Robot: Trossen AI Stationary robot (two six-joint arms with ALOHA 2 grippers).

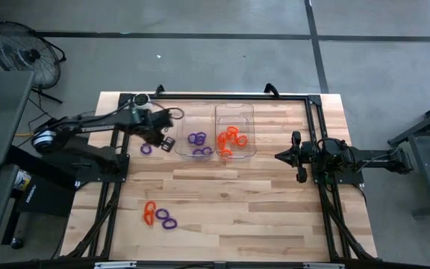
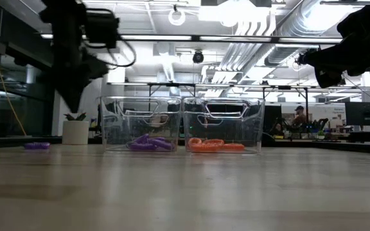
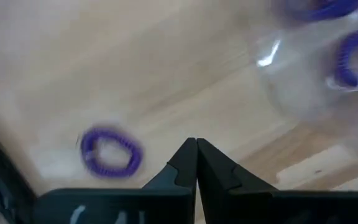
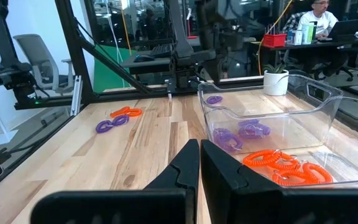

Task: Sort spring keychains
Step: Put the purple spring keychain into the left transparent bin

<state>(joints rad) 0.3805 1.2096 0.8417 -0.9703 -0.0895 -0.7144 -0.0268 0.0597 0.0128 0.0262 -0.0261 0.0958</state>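
Left wrist view: purple keychain [image 3: 110,152] on table beside closed left gripper [image 3: 196,163].

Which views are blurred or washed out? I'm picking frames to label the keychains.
Left wrist view: motion-smeared, the loose purple keychain and clear tray soft. Low view: bright ceiling lights flare, arms are silhouettes, near tabletop out of focus. High view and right wrist view: evenly lit, orange keychains crisp.
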